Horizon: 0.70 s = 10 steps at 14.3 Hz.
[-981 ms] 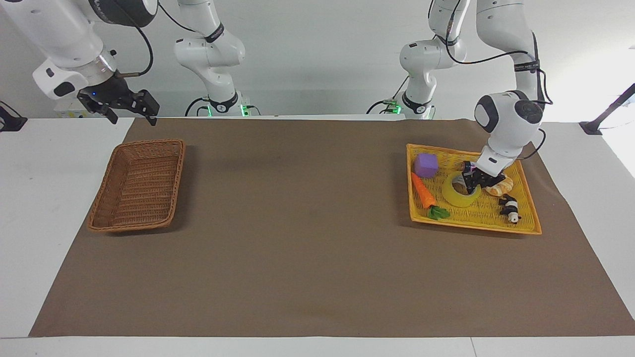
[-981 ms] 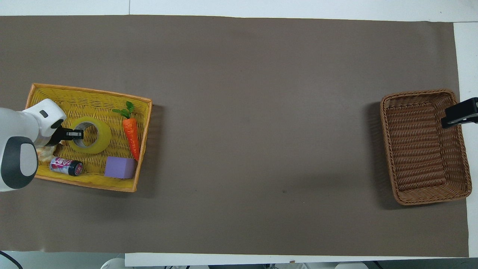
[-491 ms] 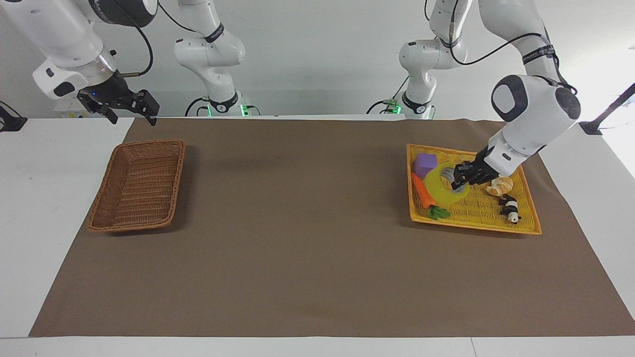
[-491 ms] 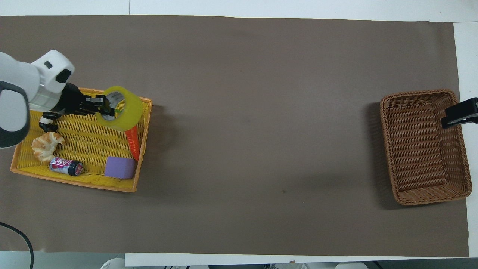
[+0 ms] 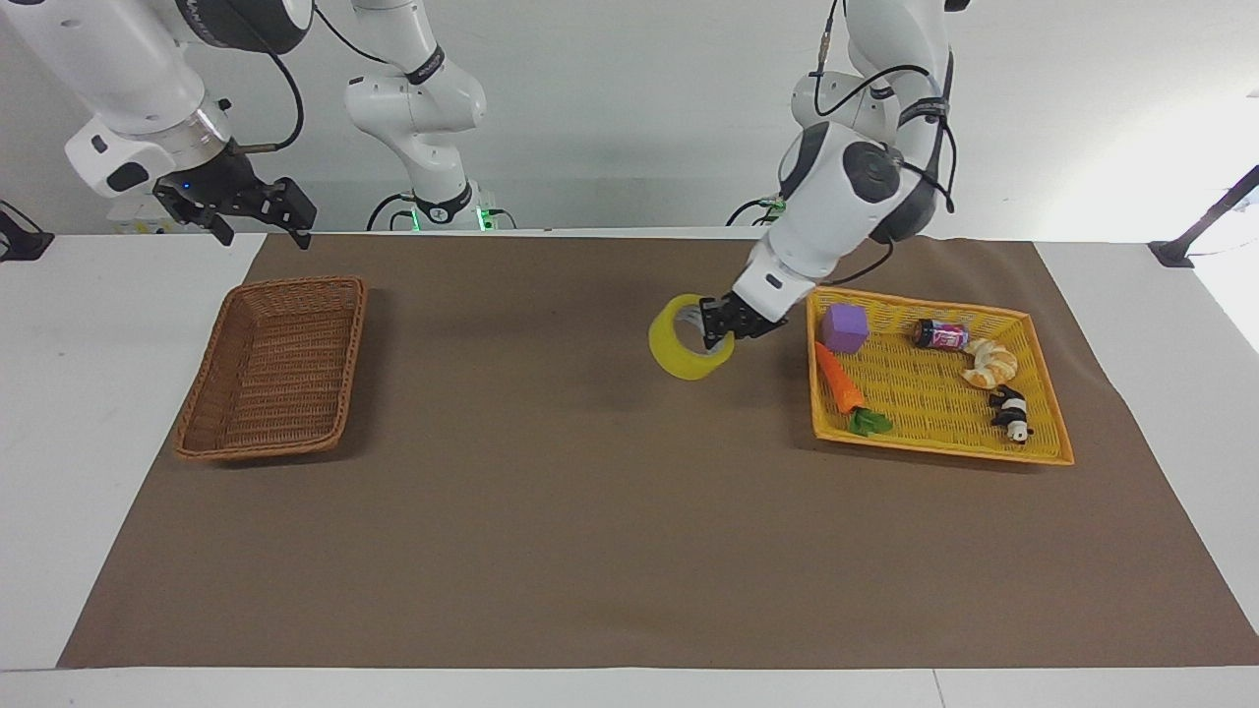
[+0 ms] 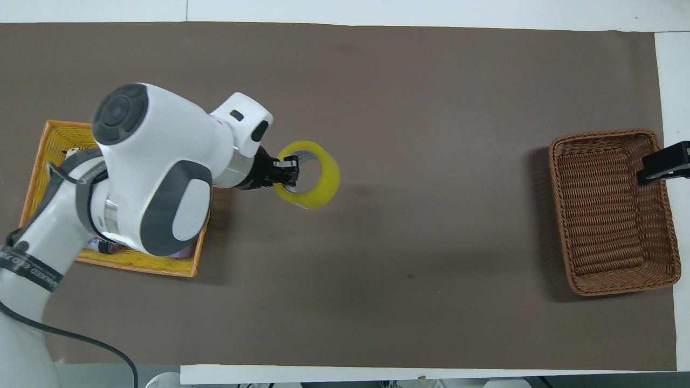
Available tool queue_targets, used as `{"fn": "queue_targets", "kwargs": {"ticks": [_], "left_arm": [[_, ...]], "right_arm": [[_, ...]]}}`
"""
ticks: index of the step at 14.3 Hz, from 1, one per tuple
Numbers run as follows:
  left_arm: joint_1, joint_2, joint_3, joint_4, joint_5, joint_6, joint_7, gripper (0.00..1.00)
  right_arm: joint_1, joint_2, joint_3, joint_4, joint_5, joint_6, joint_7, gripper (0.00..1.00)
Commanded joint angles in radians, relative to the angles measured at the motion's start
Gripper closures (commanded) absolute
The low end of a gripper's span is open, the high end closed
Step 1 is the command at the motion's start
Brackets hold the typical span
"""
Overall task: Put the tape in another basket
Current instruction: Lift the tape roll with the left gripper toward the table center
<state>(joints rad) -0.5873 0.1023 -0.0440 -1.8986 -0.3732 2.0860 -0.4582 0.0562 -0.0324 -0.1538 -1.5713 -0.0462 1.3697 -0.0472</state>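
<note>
Since the earlier frames, the left pincer [image 5: 721, 330] has carried the tape [image 5: 688, 337] out of the yellow tray [image 5: 939, 444], at centre right of the facing view, and now holds it in the air over the bare brown mat [image 5: 590, 511], just beside the tray's inner edge; the pincer is clamped on the wall of the ring, one finger inside the core, so the roll hangs tilted with its opening visible in the overhead view. The carrot [image 5: 839, 378], purple cube [image 5: 845, 327], can [image 5: 939, 334], croissant [image 5: 989, 363] and panda figure [image 5: 1011, 414] remain in the tray. The brown wicker basket [image 5: 234, 447] sits at centre left of that view, well apart from the tape; the carry is judged over a third done. The right pincer [image 5: 258, 218] waits at upper left with its fingers spread, above the bench near the basket's corner, probably parked there to leave the basket unobstructed.
</note>
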Motion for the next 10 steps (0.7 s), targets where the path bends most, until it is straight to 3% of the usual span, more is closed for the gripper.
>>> {"fn": "queue_targets", "kwargs": {"ticks": [1,3,5,10], "left_arm": [[-0.022,0.005,0.023,0.012,-0.016,0.000,0.007,1.00],[-0.016,0.005,0.024,0.012,-0.016,-0.009,0.010,1.00],[-0.011,0.005,0.024,0.016,-0.016,-0.001,0.010,1.00],[-0.008,0.005,0.026,0.015,-0.016,0.002,0.010,1.00]], "right_arm": [[-0.003,-0.017,0.013,-0.006,-0.004,-0.015,-0.019,0.00],[-0.012,-0.037,0.008,-0.033,0.059,0.000,-0.063,0.00],[-0.003,-0.061,0.011,-0.102,0.127,0.102,-0.085,0.00],[-0.003,-0.040,0.011,-0.225,0.570,0.258,-0.128,0.00]]}}
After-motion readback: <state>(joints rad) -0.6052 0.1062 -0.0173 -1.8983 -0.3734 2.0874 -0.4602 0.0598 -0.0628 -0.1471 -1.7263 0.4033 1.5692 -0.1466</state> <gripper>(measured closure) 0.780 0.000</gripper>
